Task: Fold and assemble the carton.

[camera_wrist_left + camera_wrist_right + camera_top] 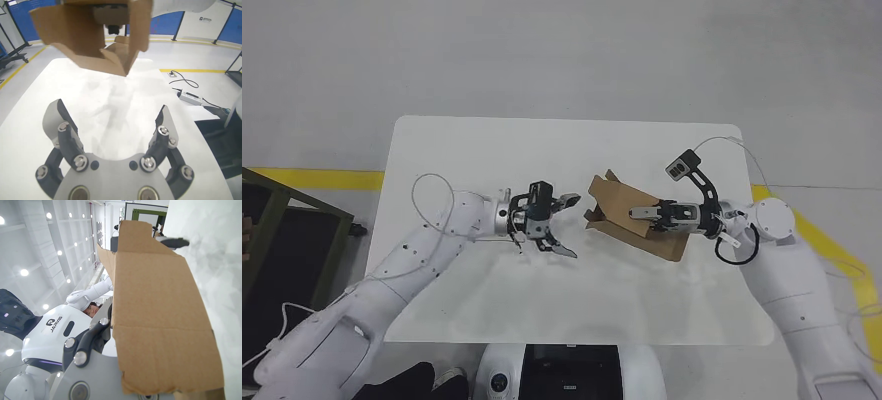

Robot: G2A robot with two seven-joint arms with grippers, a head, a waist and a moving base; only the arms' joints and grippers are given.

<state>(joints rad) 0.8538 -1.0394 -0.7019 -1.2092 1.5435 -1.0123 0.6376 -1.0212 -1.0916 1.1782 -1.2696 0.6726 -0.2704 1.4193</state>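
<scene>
Near side of the bench (542, 310) is just bare white. A bit further in, the left jaws are spread wide with nothing between them, moving just left of the carton (614, 203) and not touching it. The right jaws are pinching one carton wall from the right. I can only see one finger against the cardboard, but the box hangs tilted above the bench, so I'd say it's gripped.

Progress-wise I'd call it early to middle. The carton (75, 37) is popped open into a rough tube, but the end flaps facing the left arm stick out loose and nothing looks tucked or closed. Folding those flaps in and squaring it all up is left.
</scene>
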